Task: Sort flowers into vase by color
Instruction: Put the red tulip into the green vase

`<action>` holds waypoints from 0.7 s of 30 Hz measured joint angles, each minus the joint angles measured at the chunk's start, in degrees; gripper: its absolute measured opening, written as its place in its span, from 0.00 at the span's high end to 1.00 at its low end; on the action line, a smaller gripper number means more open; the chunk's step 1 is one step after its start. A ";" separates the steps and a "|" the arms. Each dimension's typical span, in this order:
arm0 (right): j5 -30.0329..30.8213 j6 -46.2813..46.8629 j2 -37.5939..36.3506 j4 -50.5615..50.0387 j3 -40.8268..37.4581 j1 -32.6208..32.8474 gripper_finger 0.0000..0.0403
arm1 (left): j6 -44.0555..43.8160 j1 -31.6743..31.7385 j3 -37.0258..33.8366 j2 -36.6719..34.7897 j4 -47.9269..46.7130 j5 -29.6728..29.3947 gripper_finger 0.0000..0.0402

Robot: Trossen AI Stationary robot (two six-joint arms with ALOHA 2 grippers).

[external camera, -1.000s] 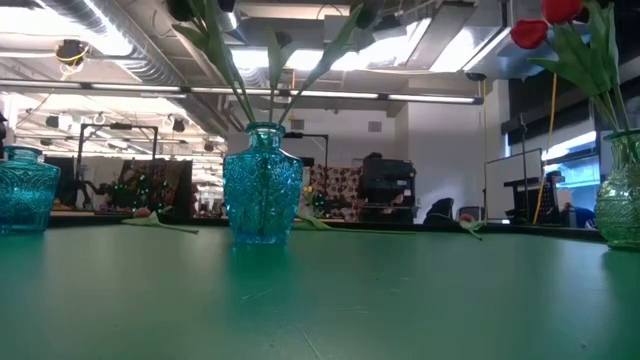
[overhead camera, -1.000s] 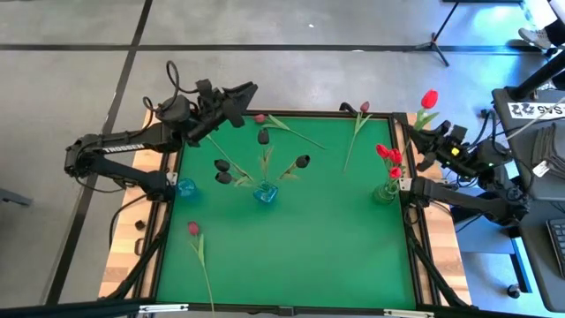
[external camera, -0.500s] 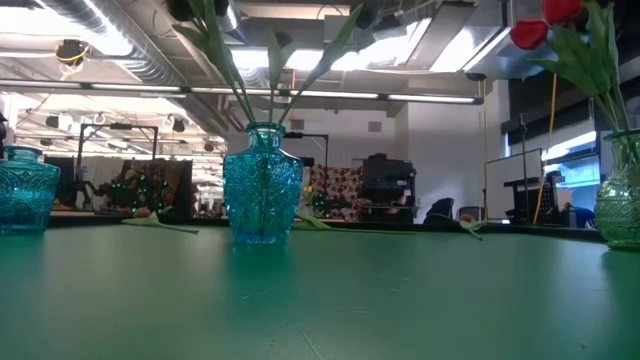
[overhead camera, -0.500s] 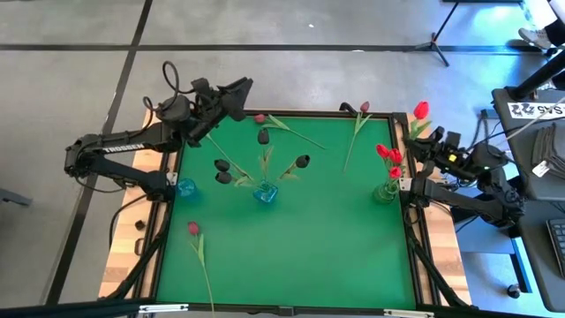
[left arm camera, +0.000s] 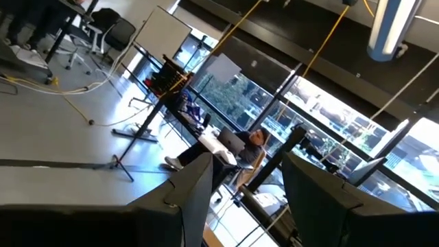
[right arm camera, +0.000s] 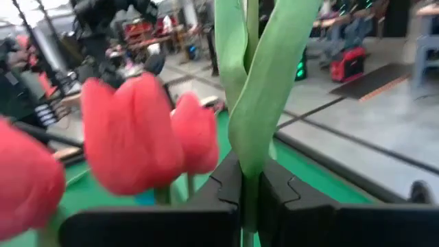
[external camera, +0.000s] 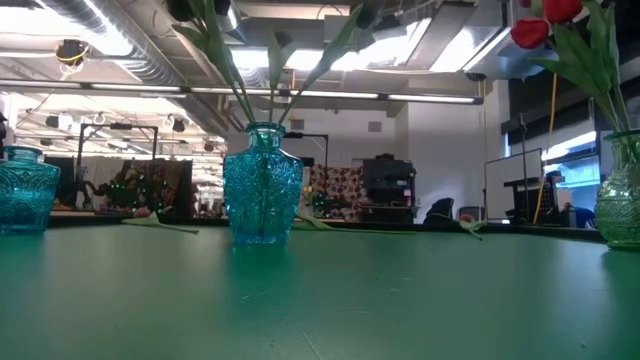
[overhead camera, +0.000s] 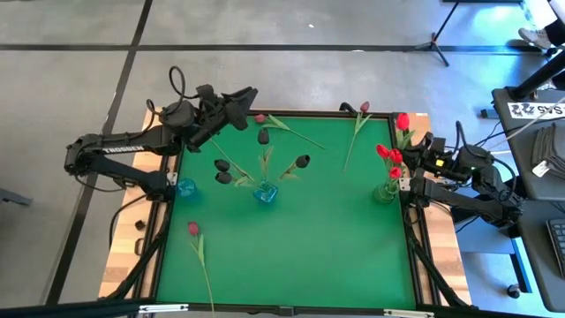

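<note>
My right gripper (overhead camera: 422, 159) hovers at the table's right edge, just right of the green vase (overhead camera: 385, 192), and is shut on a red tulip (overhead camera: 403, 121). That vase holds three red tulips (overhead camera: 389, 156), whose heads (right arm camera: 130, 130) show close in the right wrist view. The blue middle vase (overhead camera: 265, 193) holds several near-black tulips (overhead camera: 303, 162). The teal vase (overhead camera: 185, 187) stands at the left. Three tulips lie flat on the mat: a maroon one (overhead camera: 259, 117), a pink one (overhead camera: 365, 107) and another (overhead camera: 193, 229). My left gripper (overhead camera: 243, 95) is open above the far left corner. My right gripper pinches the red tulip's green stem and a leaf folded around it (right arm camera: 248, 171) between its two fingers (right arm camera: 223, 189). The flower is lifted clear of the table. Its head (overhead camera: 403, 121) stands off toward the far edge, beyond the green vase.
The black frame (overhead camera: 410, 124) rims the green mat. In the low view the blue vase (external camera: 262, 185) stands mid-table, the teal vase (external camera: 22, 190) at the picture's left and the green vase (external camera: 622, 190) at its right. Bare mat (overhead camera: 309, 256) lies toward the near edge.
My right gripper has carried the red tulip from outside the table's right edge toward the green vase. The flower's head has moved left and nearer, over the mat's far right corner. The gripper has stayed shut on the stem.
</note>
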 joint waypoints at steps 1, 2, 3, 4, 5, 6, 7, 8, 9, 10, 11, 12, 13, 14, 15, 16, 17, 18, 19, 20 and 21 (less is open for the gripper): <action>-0.94 0.07 0.00 0.13 0.01 0.00 0.96 | 0.00 0.02 0.00 0.00 0.01 0.01 0.57; -1.84 -0.06 0.00 -0.17 0.29 0.00 0.96 | -0.01 0.03 0.00 0.00 0.02 -0.01 0.57; -2.22 -0.14 0.00 -0.47 0.62 0.01 0.97 | -0.04 0.04 0.00 0.00 0.03 -0.08 0.57; -2.29 -0.21 0.00 -0.68 0.95 0.00 0.97 | -0.04 0.05 0.00 0.00 0.03 -0.08 0.57; -2.30 -0.33 0.00 -1.10 1.27 0.02 0.97 | -0.05 0.06 0.00 0.00 0.02 -0.10 0.57; -2.31 -0.37 0.00 -1.99 1.74 0.02 0.97 | -0.09 0.04 0.00 0.00 0.02 -0.10 0.57; -2.29 -0.43 0.00 -2.90 2.31 0.02 0.96 | -0.11 0.04 0.00 0.00 0.02 -0.10 0.57; -2.29 -0.50 0.00 -3.67 2.88 0.02 0.95 | -0.11 0.04 0.00 0.00 0.03 -0.08 0.57; -2.30 -0.50 0.00 -4.43 3.35 0.01 0.94 | -0.11 0.04 0.00 0.00 0.02 -0.08 0.57; -2.29 -0.33 0.00 -5.58 3.79 0.01 0.93 | -0.11 0.04 0.00 0.00 0.04 -0.10 0.57; -2.29 -0.29 0.00 -6.82 4.19 0.02 0.92 | -0.11 0.04 0.00 0.00 0.02 -0.21 0.57; -2.29 -0.29 0.00 -7.57 4.48 0.01 0.91 | -0.12 0.04 0.00 0.00 0.03 -0.40 0.57; -2.30 -0.27 0.00 -7.92 4.70 0.02 0.90 | -0.11 0.04 0.00 0.00 0.04 -0.42 0.57; -2.40 -0.09 0.00 -8.33 4.86 0.02 0.89 | -0.11 0.04 0.00 0.00 0.04 -0.43 0.57; -2.74 0.12 0.00 -8.79 4.92 0.02 0.88 | -0.11 0.04 0.00 0.00 0.02 -0.43 0.57; -3.15 0.18 0.00 -9.09 4.92 0.00 0.88 | -0.11 0.04 0.00 0.00 0.04 -0.43 0.57; -3.60 0.18 0.00 -9.21 4.92 0.02 0.87 | -0.11 0.04 0.00 0.00 0.04 -0.43 0.57; -4.25 0.26 0.00 -9.39 4.93 0.02 0.86 | -0.11 0.04 0.00 0.00 0.04 -0.43 0.57; -4.92 0.67 0.00 -9.80 4.94 0.01 0.86 | -0.11 0.04 0.00 0.00 0.04 -0.45 0.57; -5.45 1.27 0.00 -10.43 4.94 0.02 0.85 | -0.11 0.04 0.00 0.00 0.04 -0.45 0.57; -5.88 1.65 0.00 -11.00 4.94 0.02 0.84 | -0.11 0.05 0.00 0.00 0.04 -0.47 0.57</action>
